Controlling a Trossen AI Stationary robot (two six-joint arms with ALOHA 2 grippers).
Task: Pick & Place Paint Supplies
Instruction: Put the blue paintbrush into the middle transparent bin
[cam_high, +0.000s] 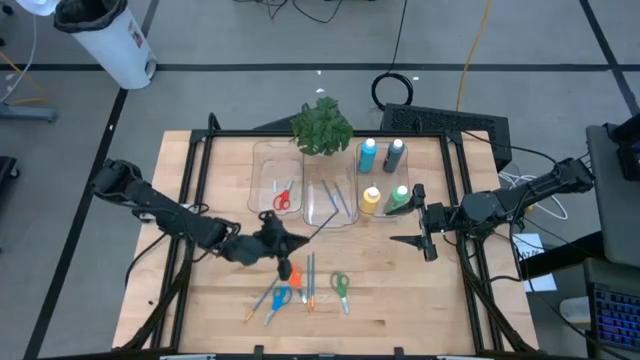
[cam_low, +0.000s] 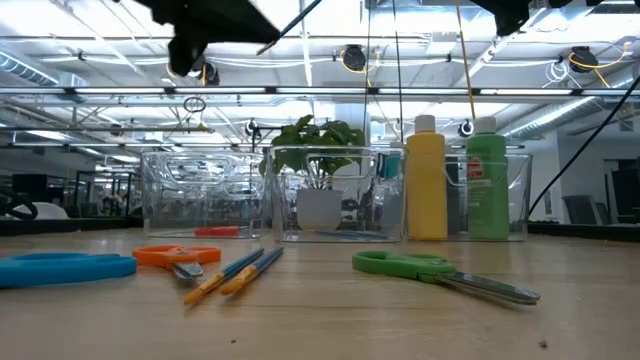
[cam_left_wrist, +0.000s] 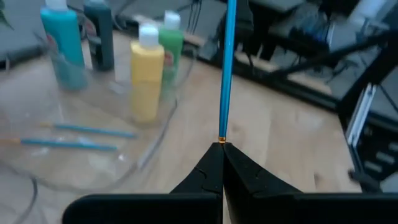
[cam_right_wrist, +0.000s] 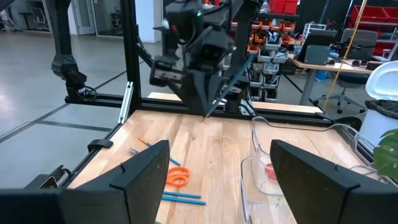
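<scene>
A thin blue brush (cam_left_wrist: 227, 68) with an orange ferrule is clamped between the closed matte-black fingers of the left gripper (cam_left_wrist: 222, 148), seen at centre frame in the high view above the pale wood-plank table (cam_high: 400, 300); the brush shaft juts toward the middle clear bin (cam_high: 331, 196). The right gripper (cam_right_wrist: 221, 180) is held at the right of the frame beside the bottle bin, its 2 flat dark fingers spread wide around nothing. In the smooth transparent middle bin 2 slim blue brushes (cam_high: 338, 197) are laid. In the left bin red-handled scissors (cam_high: 282, 198) are seen. The right bin holds 4 cylindrical bottles: light blue (cam_high: 368, 153), dark blue (cam_high: 394, 154), yellow (cam_high: 370, 200) and green (cam_high: 399, 199). On the table at lower centre lie orange scissors (cam_high: 291, 272), blue scissors (cam_high: 279, 298), green scissors (cam_high: 341, 288) and several loose brushes (cam_high: 309, 280). A leafy plant (cam_high: 321, 125) stands behind the bins.
</scene>
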